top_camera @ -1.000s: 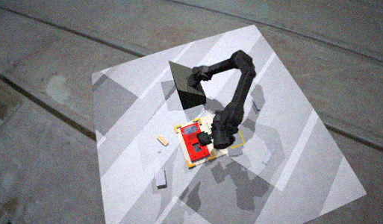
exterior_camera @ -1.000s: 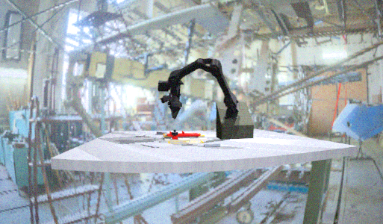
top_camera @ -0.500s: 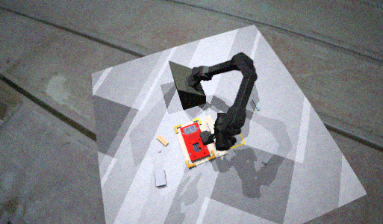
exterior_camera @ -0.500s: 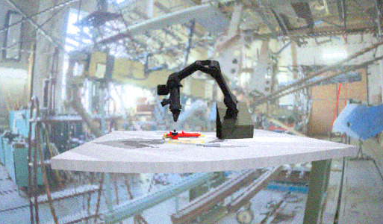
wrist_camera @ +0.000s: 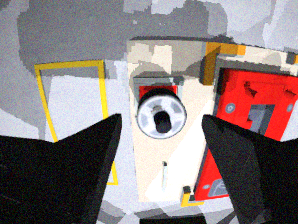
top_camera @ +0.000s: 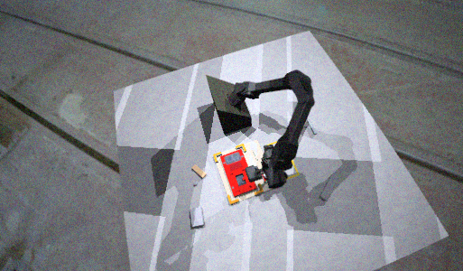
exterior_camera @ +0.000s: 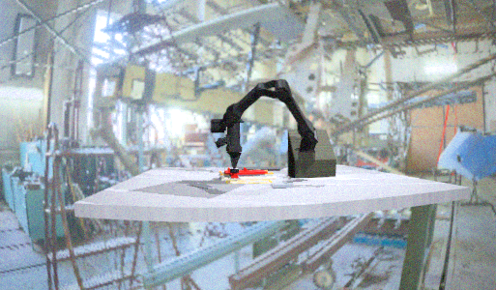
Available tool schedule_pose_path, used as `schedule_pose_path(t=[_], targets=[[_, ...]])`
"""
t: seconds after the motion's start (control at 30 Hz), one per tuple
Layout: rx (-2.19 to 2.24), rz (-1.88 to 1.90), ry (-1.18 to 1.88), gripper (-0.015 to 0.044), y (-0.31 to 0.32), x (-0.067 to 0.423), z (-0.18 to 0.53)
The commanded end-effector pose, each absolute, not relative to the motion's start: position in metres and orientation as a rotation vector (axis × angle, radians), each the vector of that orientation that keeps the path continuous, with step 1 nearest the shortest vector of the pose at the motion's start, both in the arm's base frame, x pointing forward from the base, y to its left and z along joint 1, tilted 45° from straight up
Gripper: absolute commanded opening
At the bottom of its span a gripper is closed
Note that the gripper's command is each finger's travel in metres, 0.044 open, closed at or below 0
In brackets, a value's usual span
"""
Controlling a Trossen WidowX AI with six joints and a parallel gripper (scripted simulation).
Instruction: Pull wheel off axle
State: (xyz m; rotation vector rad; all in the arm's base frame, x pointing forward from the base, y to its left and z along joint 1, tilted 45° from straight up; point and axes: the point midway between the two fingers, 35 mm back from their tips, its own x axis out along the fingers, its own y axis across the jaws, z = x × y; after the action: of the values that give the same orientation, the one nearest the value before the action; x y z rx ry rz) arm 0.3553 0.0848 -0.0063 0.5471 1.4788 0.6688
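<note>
In the wrist view the white wheel (wrist_camera: 148,115) sits on its upright axle on a beige baseplate (wrist_camera: 149,163). It lies straight below me, midway between my two dark fingers. My gripper (wrist_camera: 162,119) (top_camera: 263,174) (exterior_camera: 234,167) is open, with a gap on each side of the wheel, and holds nothing. The marked area is a yellow-outlined rectangle (wrist_camera: 67,64) (top_camera: 297,172) on the table just beside the baseplate. In the top view my arm hides the wheel and most of the rectangle. A red board (top_camera: 235,169) (wrist_camera: 266,106) (exterior_camera: 248,171) lies on the baseplate on the other side of the wheel.
The arm's dark wedge-shaped base (top_camera: 230,108) (exterior_camera: 309,161) stands behind the baseplate. A small wooden block (top_camera: 199,171) and a grey block (top_camera: 197,217) lie to the left of it. A grey bar (top_camera: 327,191) and a thin dark piece (top_camera: 312,128) lie to the right.
</note>
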Motion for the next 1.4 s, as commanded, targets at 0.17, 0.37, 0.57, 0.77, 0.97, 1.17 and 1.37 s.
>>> schedule_pose_path(t=[0.17,0.37,0.57,0.77,0.97,1.17,1.37], targets=[[0.548,0.674,1.492,0.0221,0.0954,0.3511,-0.0168],[0.548,0.674,1.492,0.0162,0.0954,0.3511,-0.0168],[0.548,0.674,1.492,0.0063,0.0952,0.3512,-0.0166],[0.548,0.674,1.491,0.0000,0.0939,0.3513,-0.0153],[0.549,0.673,1.491,0.0000,0.0925,0.3514,-0.0140],[0.549,0.673,1.490,0.0000,0.0911,0.3515,-0.0126],[0.549,0.672,1.490,0.0000,0.0897,0.3516,-0.0112]])
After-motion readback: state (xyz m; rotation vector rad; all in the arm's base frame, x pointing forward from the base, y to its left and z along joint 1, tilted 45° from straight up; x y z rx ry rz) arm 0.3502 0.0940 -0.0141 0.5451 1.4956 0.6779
